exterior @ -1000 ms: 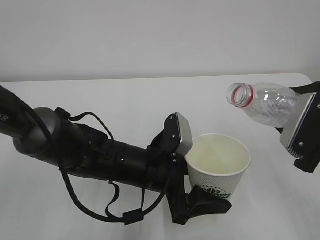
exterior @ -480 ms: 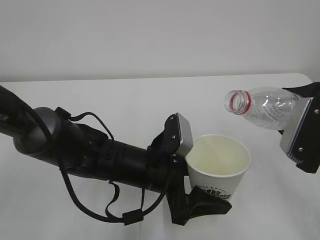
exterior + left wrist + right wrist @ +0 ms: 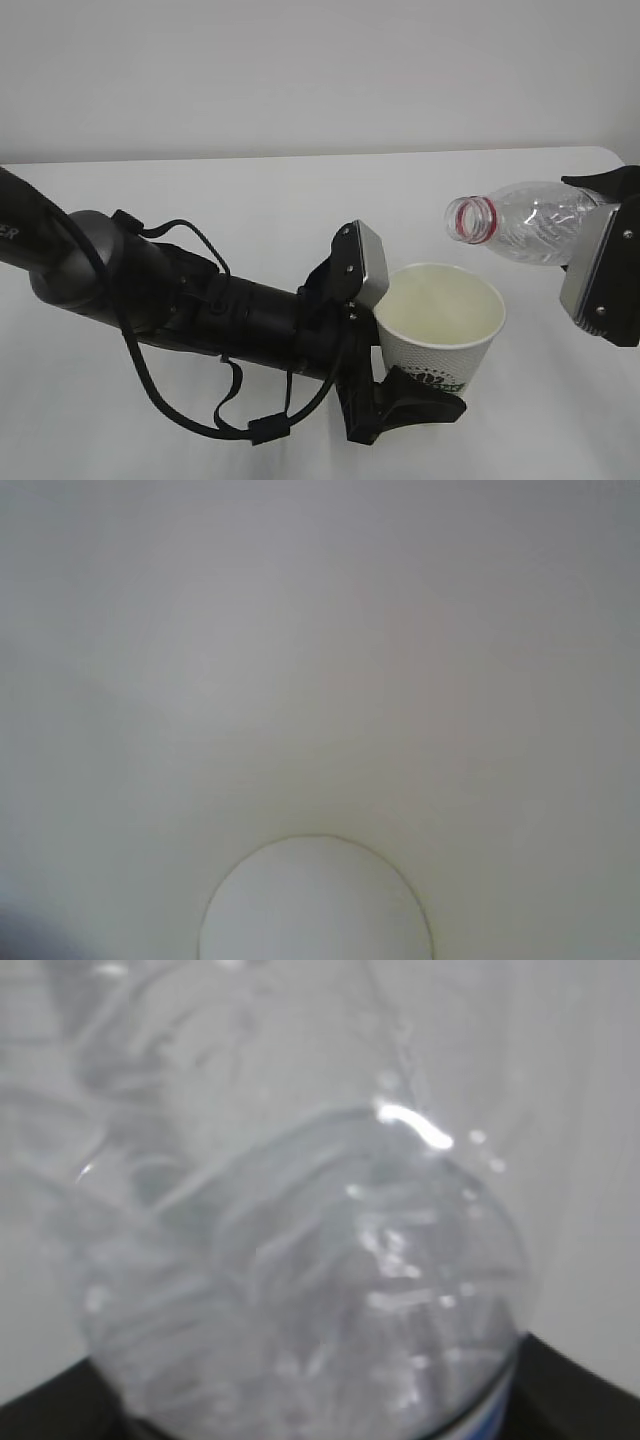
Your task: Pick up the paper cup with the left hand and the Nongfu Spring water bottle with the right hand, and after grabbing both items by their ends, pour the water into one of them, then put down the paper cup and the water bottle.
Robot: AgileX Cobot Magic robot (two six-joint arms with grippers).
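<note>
The cup (image 3: 440,335) is gripped by the left gripper (image 3: 385,350); the bottle (image 3: 525,220), clamped by the right gripper (image 3: 605,250), is tipped beside it. Pouring is in hand; its mouth must be brought over the rim.

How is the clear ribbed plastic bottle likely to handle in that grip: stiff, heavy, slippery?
The clear ribbed plastic bottle, held near its base by the right gripper, looks nearly empty, so probably light. Its thin, crinkled walls likely flex under squeeze. Uncapped and tilted toward the white paper cup, remaining water could spill.
</note>
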